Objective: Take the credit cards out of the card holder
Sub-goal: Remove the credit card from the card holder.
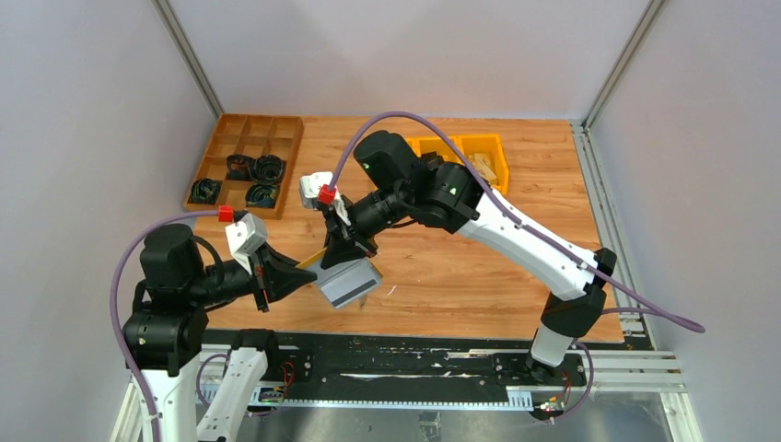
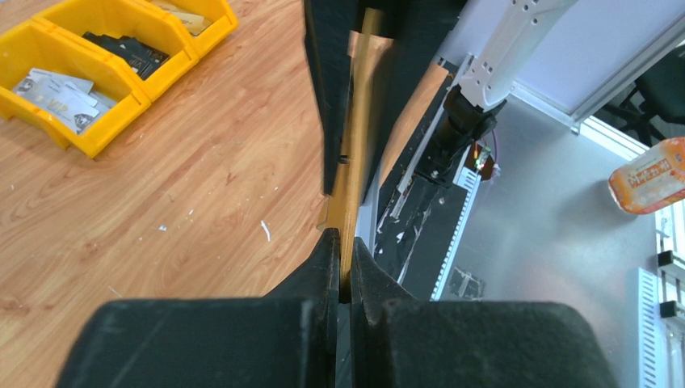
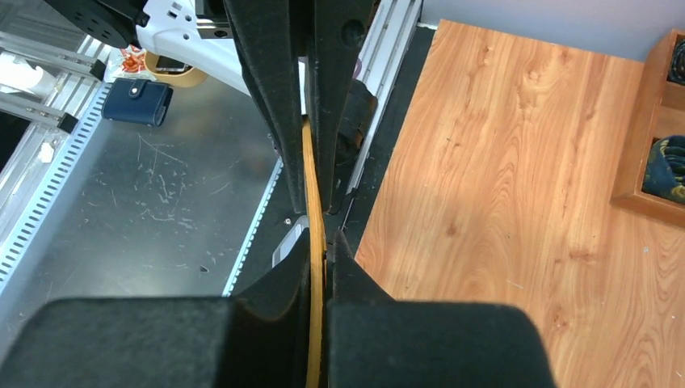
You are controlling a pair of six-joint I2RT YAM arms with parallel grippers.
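The tabletop is wood-grained board, warm brown, smooth with a low sheen and flecked with small white scuffs. The card holder looks like mustard leather or imitation leather, matt, with a grey-blue lining of a smoother finish. The left gripper and right gripper are black matt plastic with a faintly grainy surface. The bins are bright yellow plastic, slightly glossy. The divided tray is plain brown wood, matt. The floor plate is bare grey sheet metal, dull and finely scratched. The arm housing is smooth white plastic.
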